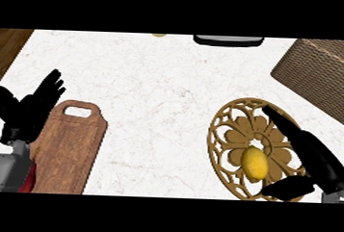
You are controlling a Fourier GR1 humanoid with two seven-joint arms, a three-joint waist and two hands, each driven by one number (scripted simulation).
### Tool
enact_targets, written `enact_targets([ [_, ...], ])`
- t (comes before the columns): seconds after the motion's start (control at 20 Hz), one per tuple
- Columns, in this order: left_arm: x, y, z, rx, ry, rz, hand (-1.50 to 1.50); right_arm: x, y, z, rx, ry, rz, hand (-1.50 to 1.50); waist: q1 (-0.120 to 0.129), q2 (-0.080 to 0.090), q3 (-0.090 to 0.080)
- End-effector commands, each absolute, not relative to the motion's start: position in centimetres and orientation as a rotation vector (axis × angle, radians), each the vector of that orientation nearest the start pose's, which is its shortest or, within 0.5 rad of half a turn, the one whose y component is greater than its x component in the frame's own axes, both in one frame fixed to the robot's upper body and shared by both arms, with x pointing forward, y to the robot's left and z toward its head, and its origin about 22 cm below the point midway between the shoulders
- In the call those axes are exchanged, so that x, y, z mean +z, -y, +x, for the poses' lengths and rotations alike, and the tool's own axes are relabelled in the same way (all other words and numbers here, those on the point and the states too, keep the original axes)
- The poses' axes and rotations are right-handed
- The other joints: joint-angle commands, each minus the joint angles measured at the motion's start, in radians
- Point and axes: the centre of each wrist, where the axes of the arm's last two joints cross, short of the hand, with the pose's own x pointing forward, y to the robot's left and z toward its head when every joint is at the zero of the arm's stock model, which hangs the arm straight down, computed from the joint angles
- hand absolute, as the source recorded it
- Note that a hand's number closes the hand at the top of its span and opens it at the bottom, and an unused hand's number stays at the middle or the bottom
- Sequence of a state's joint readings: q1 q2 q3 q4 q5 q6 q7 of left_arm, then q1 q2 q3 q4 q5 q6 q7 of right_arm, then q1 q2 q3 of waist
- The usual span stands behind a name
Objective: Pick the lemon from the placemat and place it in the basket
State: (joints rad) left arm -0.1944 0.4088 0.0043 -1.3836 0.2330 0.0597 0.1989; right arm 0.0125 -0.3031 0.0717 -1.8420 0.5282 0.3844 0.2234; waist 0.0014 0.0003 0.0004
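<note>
The white marble counter [154, 88] carries a wooden cutting board [68, 150], a round gold openwork placemat [235, 134], a woven basket [320, 75], and, at the far edge, possibly an appliance [228, 40].

basket [320, 77]: cut off at the right edge, beyond my placemat [234, 154].
placemat: its right rim hidden under my right hand [309, 154].

kitchen | white marble counter [168, 89] | wooden cutting board [67, 148] | woven basket [322, 75] | ornate placemat [235, 134]

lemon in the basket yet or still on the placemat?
On the placemat: the lemon lies near its centre, beside the right hand; the basket sits apart.
</note>
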Motion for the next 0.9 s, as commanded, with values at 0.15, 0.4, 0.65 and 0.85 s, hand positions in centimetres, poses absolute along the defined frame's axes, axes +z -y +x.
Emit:
enact_targets([
  [0.15, 2.8, -31.6, 29.6, -0.067, 1.372, 0.196, 0.00, 7.3, 27.4, 22.0, 0.978, 1.306, -0.458, -1.50, -0.006, 0.000, -0.001],
  [0.4, 4.4, -30.1, 29.0, -0.066, 1.393, 0.195, 0.00, 6.3, 26.3, 22.0, 0.962, 1.324, -0.453, -1.50, -0.004, -0.001, 0.000],
  [0.65, 2.6, -30.6, 31.0, -0.070, 1.379, 0.193, 0.00, 5.8, 28.0, 23.3, 0.964, 1.366, -0.355, -1.50, -0.006, 0.000, 0.000],
  [0.85, 4.7, -31.4, 29.9, -0.078, 1.400, 0.193, 0.00, 4.6, 26.7, 21.1, 1.014, 1.372, -0.358, -1.50, -0.004, -0.001, 0.000],
])
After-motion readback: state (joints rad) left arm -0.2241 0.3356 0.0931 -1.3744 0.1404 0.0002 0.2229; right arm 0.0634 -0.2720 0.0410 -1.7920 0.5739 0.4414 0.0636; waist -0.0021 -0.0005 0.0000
